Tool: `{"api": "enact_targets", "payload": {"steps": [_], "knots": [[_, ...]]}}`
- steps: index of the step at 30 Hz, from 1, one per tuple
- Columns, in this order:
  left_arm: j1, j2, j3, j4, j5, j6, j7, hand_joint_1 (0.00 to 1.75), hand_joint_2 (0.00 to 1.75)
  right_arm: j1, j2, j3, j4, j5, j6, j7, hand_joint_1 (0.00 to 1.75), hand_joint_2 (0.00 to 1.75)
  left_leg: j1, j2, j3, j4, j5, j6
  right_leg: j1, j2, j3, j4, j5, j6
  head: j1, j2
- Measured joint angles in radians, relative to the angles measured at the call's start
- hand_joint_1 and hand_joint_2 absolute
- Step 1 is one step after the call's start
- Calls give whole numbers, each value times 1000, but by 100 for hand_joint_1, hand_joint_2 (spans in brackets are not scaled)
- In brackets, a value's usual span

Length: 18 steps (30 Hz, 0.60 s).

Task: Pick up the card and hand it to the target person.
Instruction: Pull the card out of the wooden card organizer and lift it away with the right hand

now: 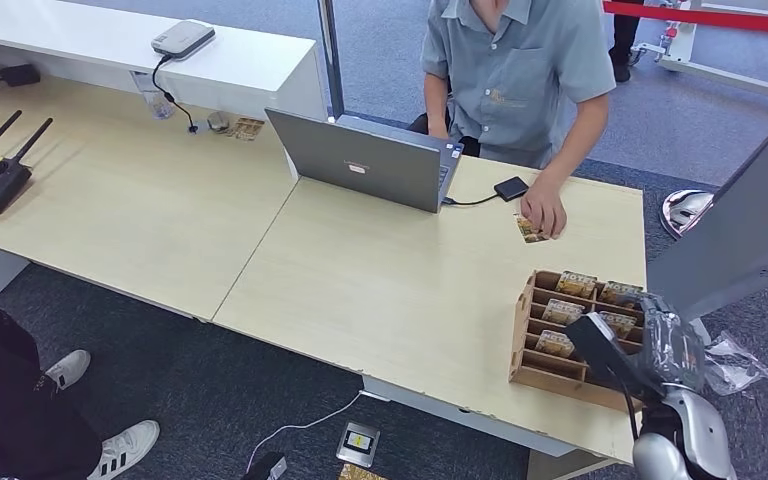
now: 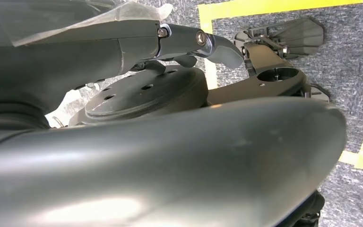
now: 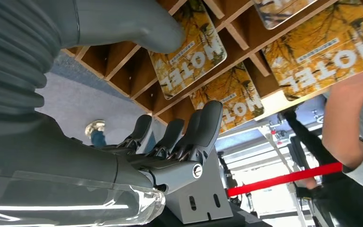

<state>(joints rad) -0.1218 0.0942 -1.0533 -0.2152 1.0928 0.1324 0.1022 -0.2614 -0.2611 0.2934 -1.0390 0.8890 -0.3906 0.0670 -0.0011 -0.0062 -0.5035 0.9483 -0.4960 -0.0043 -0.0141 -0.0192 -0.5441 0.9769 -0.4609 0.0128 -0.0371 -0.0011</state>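
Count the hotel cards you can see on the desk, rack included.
6. Five sit in the wooden rack's slots. One lies under the person's hand on the desk. The right robot hand may hide more.

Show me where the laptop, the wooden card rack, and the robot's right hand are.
laptop (image 1: 365, 160), head view, on its grey lid.
wooden card rack (image 1: 520, 340), head view, on its left wall.
right hand (image 3: 179, 142), right wrist view, on its dark fingers near the rack.
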Motion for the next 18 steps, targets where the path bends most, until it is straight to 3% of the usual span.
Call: {"api": "enact_targets", "payload": {"steps": [18], "knots": [[0, 0, 0, 0, -2, -6, 1, 0, 0, -1, -22, -2, 0, 30, 5, 7, 118, 175, 0, 0, 0, 0, 0, 0, 0, 0, 0, 0, 0, 0, 0, 0]]}}
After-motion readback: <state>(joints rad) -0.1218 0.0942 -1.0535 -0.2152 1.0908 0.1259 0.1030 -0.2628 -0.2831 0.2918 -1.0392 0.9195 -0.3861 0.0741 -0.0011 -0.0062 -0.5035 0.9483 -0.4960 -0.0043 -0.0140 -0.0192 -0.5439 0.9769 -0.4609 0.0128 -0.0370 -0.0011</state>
